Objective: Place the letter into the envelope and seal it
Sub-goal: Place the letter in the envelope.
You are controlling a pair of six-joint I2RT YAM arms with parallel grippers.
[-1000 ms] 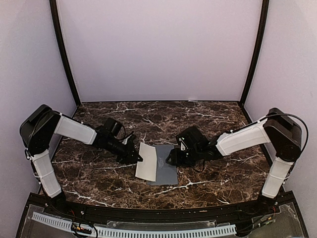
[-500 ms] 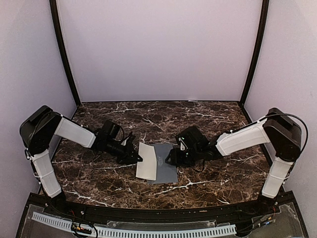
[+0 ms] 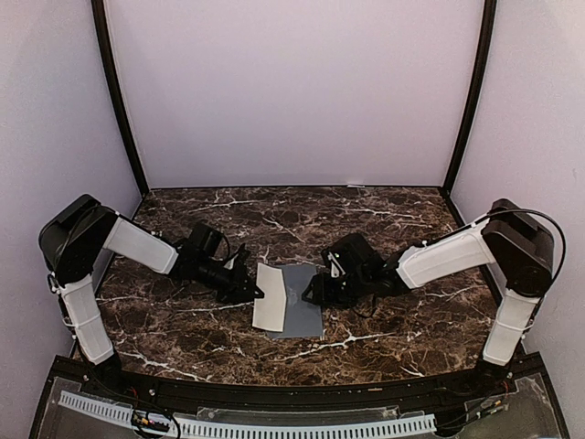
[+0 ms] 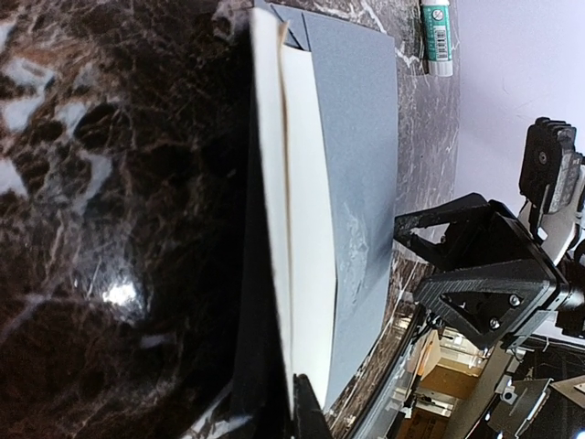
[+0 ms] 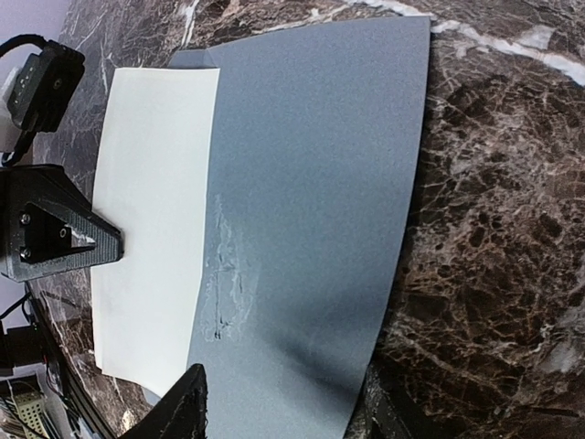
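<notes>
Two arms reach in over the dark marble tabletop (image 3: 174, 334) and meet at its middle. The left pincer (image 3: 255, 294) has its jaws together, clamped on the left edge of the letter (image 3: 271, 309), and the left wrist view shows that edge raised off the marble. The cream sheet lies partly across the envelope (image 3: 304, 315). Its right side passes under the grey upper layer, and a strip of grey also shows beneath its far corner, so it appears to sit partway inside the mouth. The envelope rests flat at the centre, closer to the near edge. A crinkled patch shows on the envelope's face, just beside the sheet's edge. The right pincer (image 3: 309, 294) stands with its jaws apart, one on each side over the envelope's right edge; contact cannot be confirmed. One white tube with a green band (image 4: 436, 35) lies on the marble beyond the envelope.
</notes>
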